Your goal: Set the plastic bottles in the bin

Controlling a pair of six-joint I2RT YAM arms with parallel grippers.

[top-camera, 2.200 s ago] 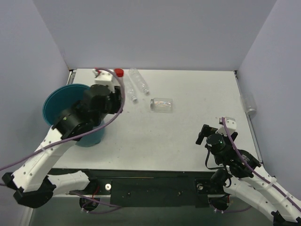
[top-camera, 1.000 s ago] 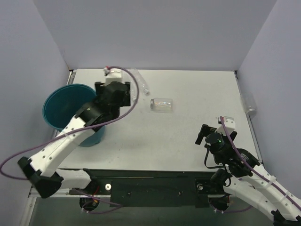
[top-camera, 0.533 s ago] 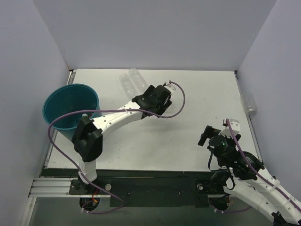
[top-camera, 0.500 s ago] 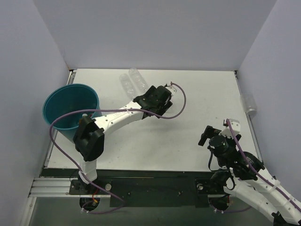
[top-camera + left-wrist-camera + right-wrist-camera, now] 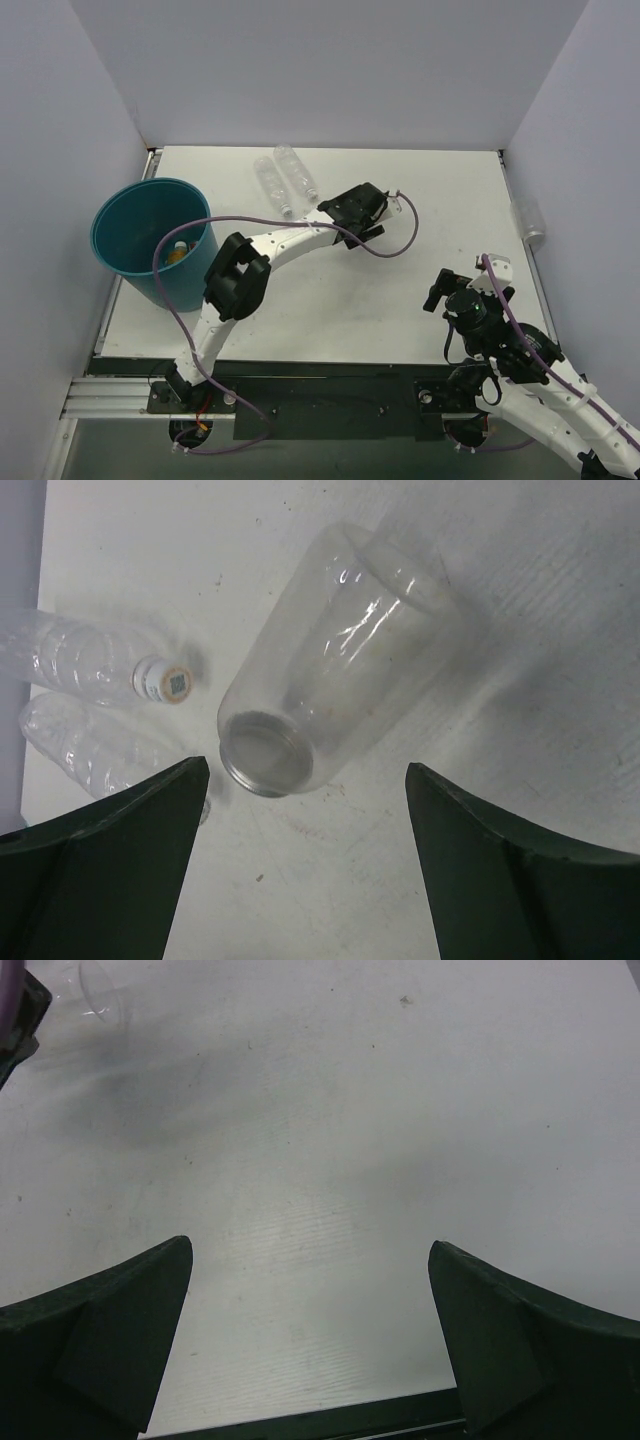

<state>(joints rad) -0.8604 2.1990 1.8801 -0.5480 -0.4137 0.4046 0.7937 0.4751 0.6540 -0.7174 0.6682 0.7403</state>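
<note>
From above, the left arm, which was over the bin [image 5: 133,226] two seconds ago, has stretched on toward the middle of the table [image 5: 440,195], and its left gripper [image 5: 362,208] sits a little further right than half a second ago, covering the wide-mouthed clear bottle there. With the arm gone, the inside of the teal bin at the left edge shows a labelled bottle [image 5: 177,253] with yellow-orange on it lying at the bottom. Two slim clear bottles [image 5: 272,188] lie side by side near the far edge, about where they were. The right gripper [image 5: 447,290] hovers near the front right corner, hardly moved. Plain pale walls [image 5: 330,70] close in the white table on three sides. In the left wrist view, the left gripper [image 5: 307,768] has its fingers spread wide, and the wide-mouthed clear bottle [image 5: 335,655] lies on its side between them, untouched, mouth toward the camera; the slim clear bottles [image 5: 80,665] lie near it toward the far edge. In the right wrist view, the right gripper [image 5: 310,1248] is likewise spread apart over bare, lightly speckled table [image 5: 330,1140], holding nothing.
</note>
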